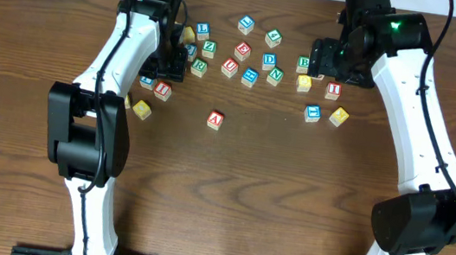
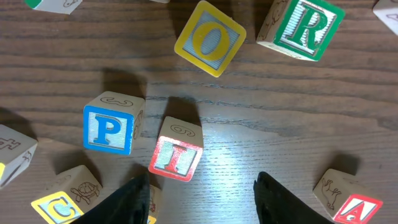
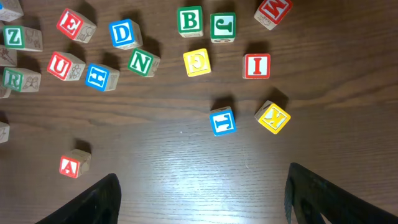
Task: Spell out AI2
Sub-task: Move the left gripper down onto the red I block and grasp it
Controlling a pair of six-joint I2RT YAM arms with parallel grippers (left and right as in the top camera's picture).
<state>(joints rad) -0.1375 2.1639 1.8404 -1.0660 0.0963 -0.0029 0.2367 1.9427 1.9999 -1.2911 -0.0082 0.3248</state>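
Observation:
The red A cube (image 1: pixel 215 119) lies alone in the middle of the table. It also shows in the right wrist view (image 3: pixel 69 165) and at the lower right of the left wrist view (image 2: pixel 351 208). One red I cube (image 1: pixel 163 90) lies under my left gripper (image 1: pixel 165 69). In the left wrist view this I cube (image 2: pixel 175 157) sits just ahead of the open, empty fingers (image 2: pixel 202 205). A second red I cube (image 1: pixel 333 90) lies near my right gripper (image 1: pixel 328 57), which is open wide and empty (image 3: pixel 202 199). I cannot make out the blue 2 cube; some of the blue cubes at the back are too small to read.
Several other letter cubes are scattered across the back: blue P (image 2: pixel 109 129), yellow O (image 2: pixel 209 38), green R (image 2: pixel 305 26), blue D (image 3: pixel 124 33), green N (image 3: pixel 143 61), green B (image 3: pixel 189 20) and yellow cubes (image 3: pixel 272 116).

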